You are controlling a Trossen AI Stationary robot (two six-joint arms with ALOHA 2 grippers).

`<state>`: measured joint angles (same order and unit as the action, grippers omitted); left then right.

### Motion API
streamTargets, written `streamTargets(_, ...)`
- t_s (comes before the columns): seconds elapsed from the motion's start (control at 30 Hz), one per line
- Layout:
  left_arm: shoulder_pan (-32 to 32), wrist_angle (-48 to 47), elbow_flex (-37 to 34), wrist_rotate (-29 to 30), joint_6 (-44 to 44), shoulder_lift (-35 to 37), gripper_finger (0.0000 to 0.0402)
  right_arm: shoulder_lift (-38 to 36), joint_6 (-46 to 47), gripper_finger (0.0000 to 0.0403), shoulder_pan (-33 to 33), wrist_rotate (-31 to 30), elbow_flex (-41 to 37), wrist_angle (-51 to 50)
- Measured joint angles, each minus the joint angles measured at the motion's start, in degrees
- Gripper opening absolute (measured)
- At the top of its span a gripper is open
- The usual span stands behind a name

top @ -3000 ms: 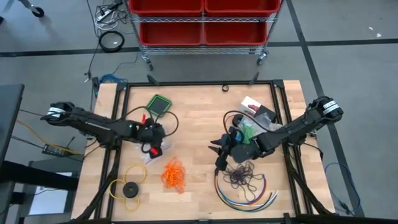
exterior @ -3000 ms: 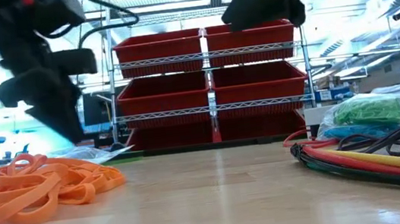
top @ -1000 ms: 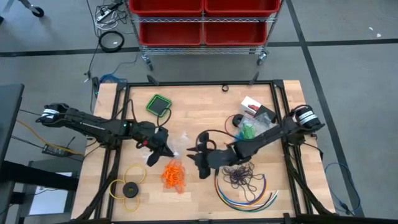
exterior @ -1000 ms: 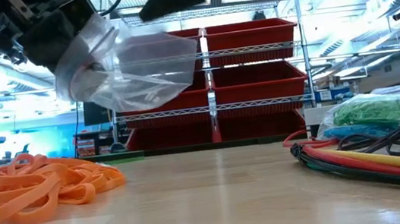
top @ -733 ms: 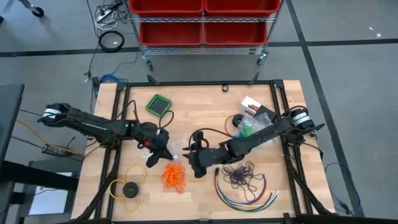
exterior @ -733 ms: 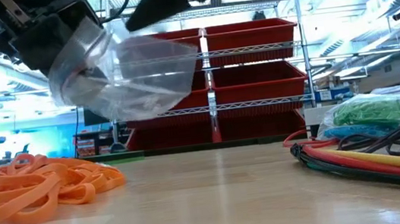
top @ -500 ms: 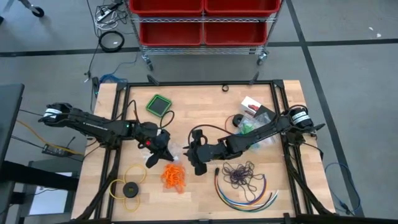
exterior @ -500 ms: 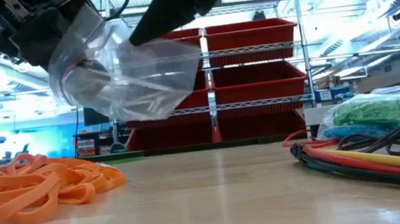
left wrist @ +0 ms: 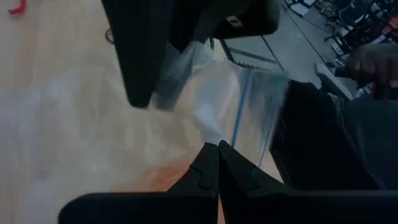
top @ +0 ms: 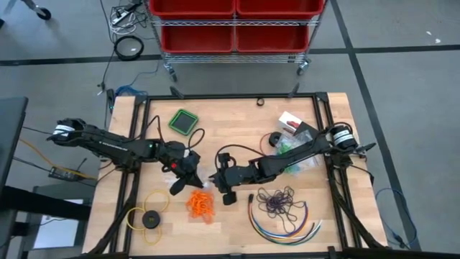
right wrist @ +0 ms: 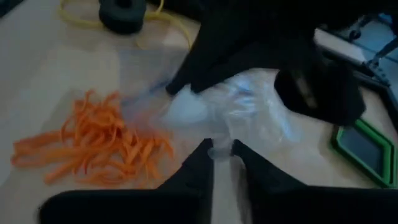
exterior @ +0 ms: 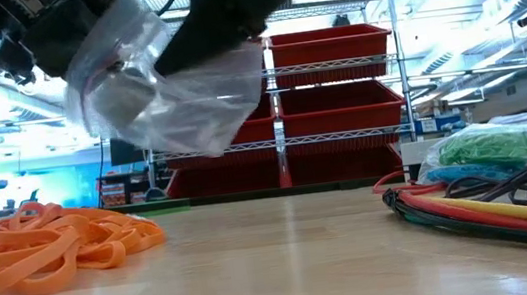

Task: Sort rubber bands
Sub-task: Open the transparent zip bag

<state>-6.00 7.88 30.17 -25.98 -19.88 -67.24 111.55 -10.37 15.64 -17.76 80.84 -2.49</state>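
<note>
Our left gripper (left wrist: 217,146) pinches one edge of a clear plastic bag (exterior: 171,93); our right gripper (right wrist: 222,149) closes on the film close beside the left's fingertips. Apparently we are passing it from left to right above the table. The film is thin and crinkled. Below lie the orange rubber bands (top: 201,203), flat floppy loops.

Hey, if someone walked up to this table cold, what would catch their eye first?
Probably the clear plastic bag held up in the air above the table's middle, pinched between the left gripper and the right gripper. Just below lies the bright orange rubber bands pile, with the multicoloured cables curving near the front right.
</note>
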Motion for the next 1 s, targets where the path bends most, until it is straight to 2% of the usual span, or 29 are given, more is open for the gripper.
streamTargets(0.1, 0.0, -0.2, 0.6, 0.0, 0.4, -1.1, 0.0004, 0.4, 0.0, 0.0007, 0.0, 0.0, 0.1, 1.6)
streamTargets(0.27, 0.0, -0.1, 1.5, 1.3, 3.1, -1.5, 0.0016, 0.5, 2.3, 0.0001, 0.1, -1.5, 0.0, 0.8)
streamTargets(0.57, 0.0, -0.8, 1.5, 4.5, 9.3, 2.8, 0.0123, -0.8, 10.1, 0.0, 2.8, -6.3, 0.1, -4.9)
streamTargets(0.73, 0.1, -4.2, 1.5, 7.3, 13.4, 6.9, 0.0179, -2.3, 13.8, 0.0, 5.0, -9.2, 0.1, -8.4)
streamTargets(0.87, 0.4, -8.1, 1.5, 10.7, 16.4, 10.5, 0.0204, -4.6, 15.7, 0.0, 6.5, -11.8, 0.1, -11.2)
streamTargets(1.0, 0.9, -12.1, 1.5, 15.5, 16.9, 13.7, 0.0208, -7.6, 15.9, 0.0, 7.7, -15.3, 0.1, -12.9)
